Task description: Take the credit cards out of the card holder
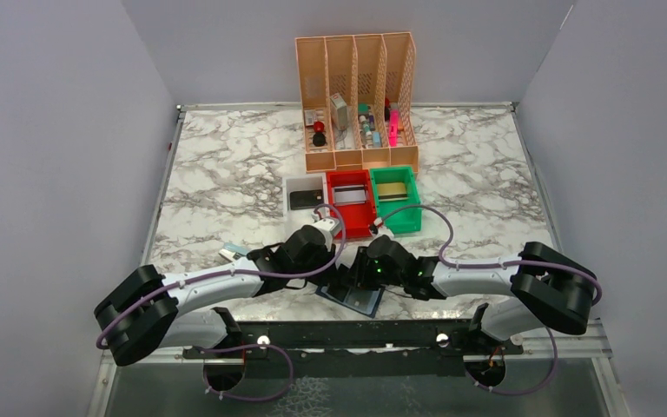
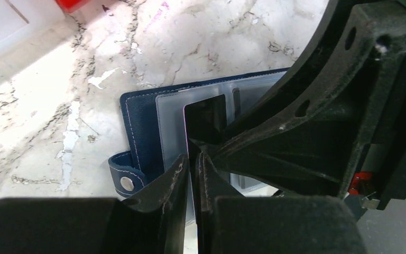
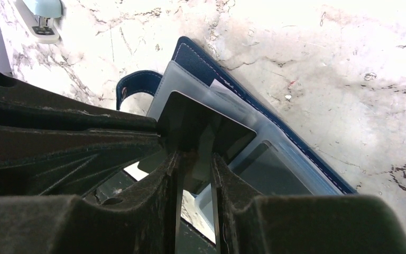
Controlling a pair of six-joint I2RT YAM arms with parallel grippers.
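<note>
The navy card holder (image 1: 363,302) lies open on the marble near the front edge, its see-through pockets (image 2: 169,121) facing up. A black credit card (image 2: 206,119) sticks up out of one pocket. My left gripper (image 2: 194,161) is shut on that card's edge. Coming from the other side, my right gripper (image 3: 195,159) has its jaws narrowly apart, closing at the black card (image 3: 201,119). In the top view the left gripper (image 1: 335,274) and right gripper (image 1: 360,280) meet tip to tip over the holder.
Behind the arms stand a white bin (image 1: 306,184) holding a black card, a red bin (image 1: 350,178) with a silver card and a green bin (image 1: 397,175) with a gold one. The orange file rack (image 1: 356,100) stands farther back. A pale stapler (image 1: 233,252) lies left.
</note>
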